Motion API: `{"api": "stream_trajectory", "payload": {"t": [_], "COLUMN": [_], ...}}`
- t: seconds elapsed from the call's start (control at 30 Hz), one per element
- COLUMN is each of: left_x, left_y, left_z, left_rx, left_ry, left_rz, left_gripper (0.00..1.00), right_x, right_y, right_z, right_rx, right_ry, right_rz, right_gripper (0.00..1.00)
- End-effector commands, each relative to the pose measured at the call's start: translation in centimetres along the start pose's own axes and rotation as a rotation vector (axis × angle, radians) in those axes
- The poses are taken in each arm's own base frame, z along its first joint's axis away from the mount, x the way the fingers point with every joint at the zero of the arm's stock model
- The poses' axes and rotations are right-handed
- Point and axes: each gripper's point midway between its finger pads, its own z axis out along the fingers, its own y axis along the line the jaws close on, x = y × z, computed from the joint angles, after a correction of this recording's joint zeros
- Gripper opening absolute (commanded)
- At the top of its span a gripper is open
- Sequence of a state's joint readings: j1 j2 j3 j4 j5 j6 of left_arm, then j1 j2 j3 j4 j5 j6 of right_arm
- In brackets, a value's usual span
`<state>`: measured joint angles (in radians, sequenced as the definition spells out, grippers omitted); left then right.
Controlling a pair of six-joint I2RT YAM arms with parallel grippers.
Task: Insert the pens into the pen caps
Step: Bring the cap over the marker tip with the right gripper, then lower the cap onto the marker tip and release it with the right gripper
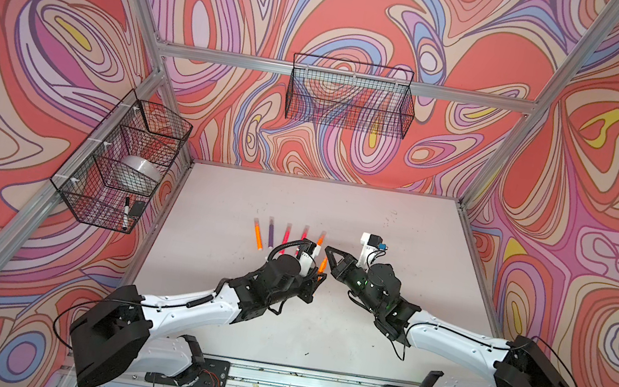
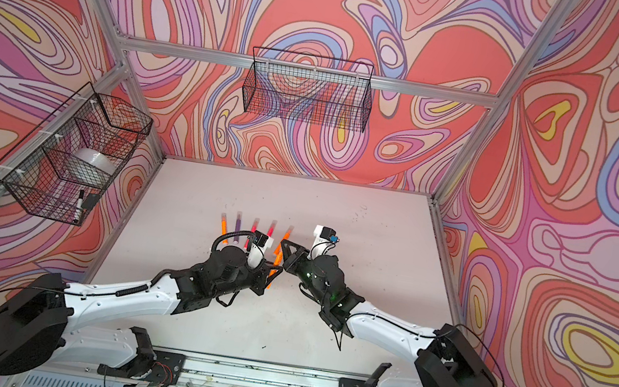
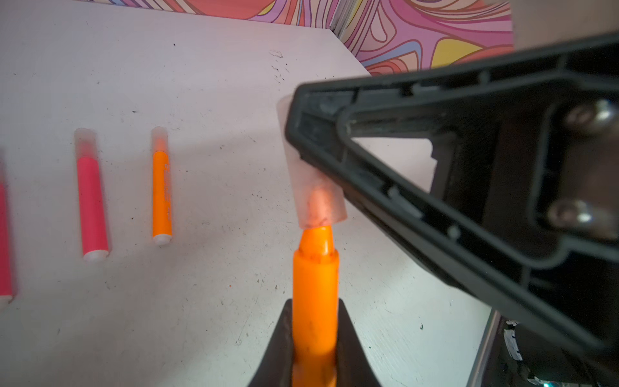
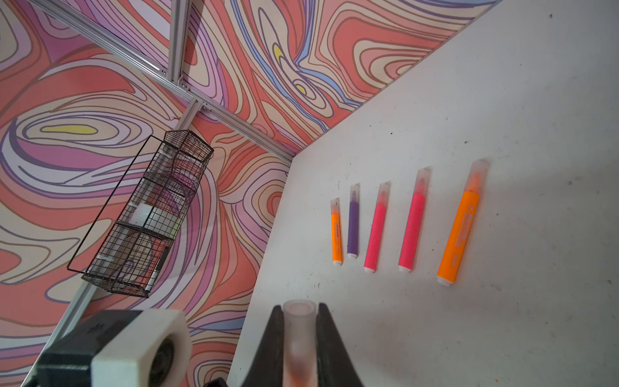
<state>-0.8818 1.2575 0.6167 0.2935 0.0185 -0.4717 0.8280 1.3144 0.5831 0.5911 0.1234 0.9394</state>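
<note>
Left pincer point(image 3: 315, 311) pinched tight on an orange pen point(image 3: 315, 284), gripping the barrel, pointed tip sticking out forward. Right pincer point(image 4: 299, 308) pinched on a pen cap point(image 4: 299, 321), a translucent pale tube with its open mouth facing the pen. Both are held up off the desk point(image 1: 319, 331). In the left wrist view the pen tip goes into the cap's mouth, roughly in line. Tip is already inside, showing orange through the cap's wall. Barrel shoulder is fully outside the cap.

Landmark: row of capped pens point(image 4: 375, 234), five lying flat on the desk, parallel, not touching each other. Order across the row: orange, purple, pink-red, pink-red, orange. Each has a clear cap on its tip end, all caps pointing away from the robot base.

The two pincers meet just on the base side of the row, by its end orange pen on the right arm's side. Held pen and cap don't touch the row. In both top views the left arm's wrist covers the near ends of some pens in the row.

Wire basket point(image 1: 115, 159) on the side wall, well away from the row on the left arm's side, holds a black-and-white marker point(image 1: 127, 212).
</note>
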Motion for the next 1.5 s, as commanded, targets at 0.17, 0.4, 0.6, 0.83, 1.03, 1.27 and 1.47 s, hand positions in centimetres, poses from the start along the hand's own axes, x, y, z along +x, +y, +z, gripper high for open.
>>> {"api": "stream_trajectory", "payload": {"t": [0.17,0.4,0.6,0.83,1.03,1.27,1.47], "left_x": [-4.9,-4.9,-4.8,-4.3,-3.7,-2.4,-1.6], "left_y": [-1.8,-3.5,-4.2,-3.3,-3.0,-3.2,-3.5], "left_z": [-2.1,-2.6,-3.3,-3.5,-3.1,-3.1,-3.4], "left_rx": [0.041,0.143,0.194,0.15,0.132,0.157,0.181], "left_ry": [-0.149,-0.157,-0.171,-0.164,-0.142,-0.124,-0.113], "left_rz": [-0.004,0.011,0.031,0.052,0.097,0.206,0.264], "left_gripper": [0.0,0.0,0.0,0.0,0.0,0.0,0.0], "right_x": [2.0,2.1,2.1,-0.1,-2.1,-3.2,-2.7], "right_y": [0.6,1.8,2.7,3.0,4.1,4.9,5.7], "right_z": [-1.3,-2.0,-2.3,-4.9,-7.0,-5.9,-3.2], "right_rx": [-0.026,-0.108,-0.15,-0.138,-0.153,-0.093,-0.099], "right_ry": [0.042,0.04,0.044,-0.036,-0.096,-0.095,-0.026], "right_rz": [-0.107,-0.121,-0.128,-0.151,-0.16,-0.159,-0.143], "right_gripper": [0.14,0.23,0.41,0.66,0.68,0.6,0.52]}}
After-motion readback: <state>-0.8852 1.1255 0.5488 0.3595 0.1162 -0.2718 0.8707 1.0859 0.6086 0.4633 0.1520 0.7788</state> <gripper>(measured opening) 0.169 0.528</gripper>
